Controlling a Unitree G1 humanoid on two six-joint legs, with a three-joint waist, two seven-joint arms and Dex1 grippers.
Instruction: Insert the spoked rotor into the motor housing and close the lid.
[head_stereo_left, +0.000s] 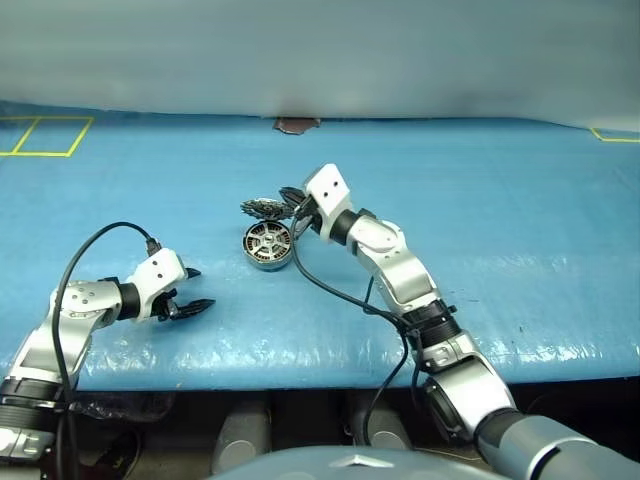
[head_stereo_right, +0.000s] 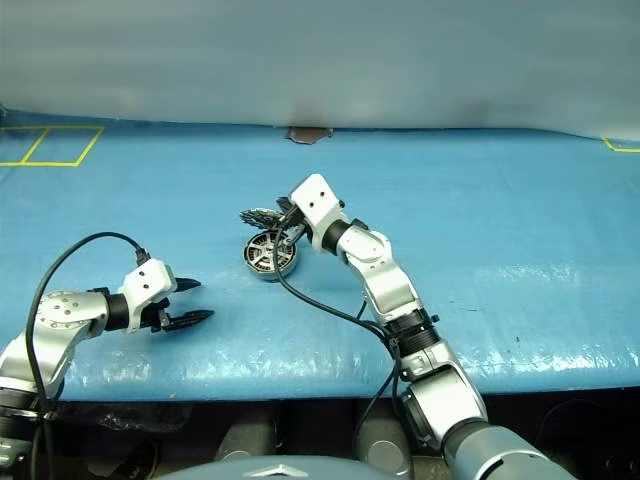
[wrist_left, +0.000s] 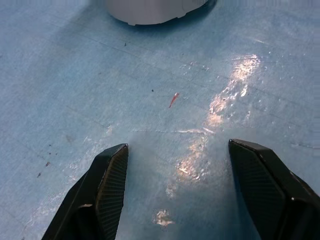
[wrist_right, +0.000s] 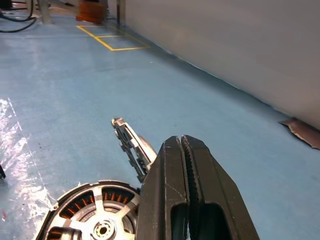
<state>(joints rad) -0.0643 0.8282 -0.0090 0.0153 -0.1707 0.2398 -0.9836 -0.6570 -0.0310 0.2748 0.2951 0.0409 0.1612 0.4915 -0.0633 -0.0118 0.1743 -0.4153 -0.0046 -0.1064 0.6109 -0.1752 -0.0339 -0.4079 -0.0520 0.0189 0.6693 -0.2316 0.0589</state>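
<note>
1. The rotor (wrist_right: 95, 220) already sits in the housing (head_stereo_left: 268, 245): silver spokes lie over the copper windings, so the first half of the task looks done
2. What remains is the lid (head_stereo_right: 262, 217); it is not yet on, but held just above the housing's far edge, at about 11 o'clock from it in the head views
3. The right gripper (wrist_right: 182, 150) is clenched on the lid's near rim; its fingers look pressed together in the wrist view, the toothed disc seen edge-on and sticking out beyond the tips
4. Seen from the head, the lid is steeply tilted, reaching out at 9 o'clock from the right gripper, with the housing just below at about 7 o'clock
5. The left gripper (head_stereo_left: 185, 291) is released, fingers wide apart and holding nothing, low over the blue surface (head_stereo_left: 480, 220)
6. The housing lies well apart from the left gripper, at about 2 o'clock from it
7. Judged from this, the lid needs bringing over the housing's centre, lowering and seating
</note>
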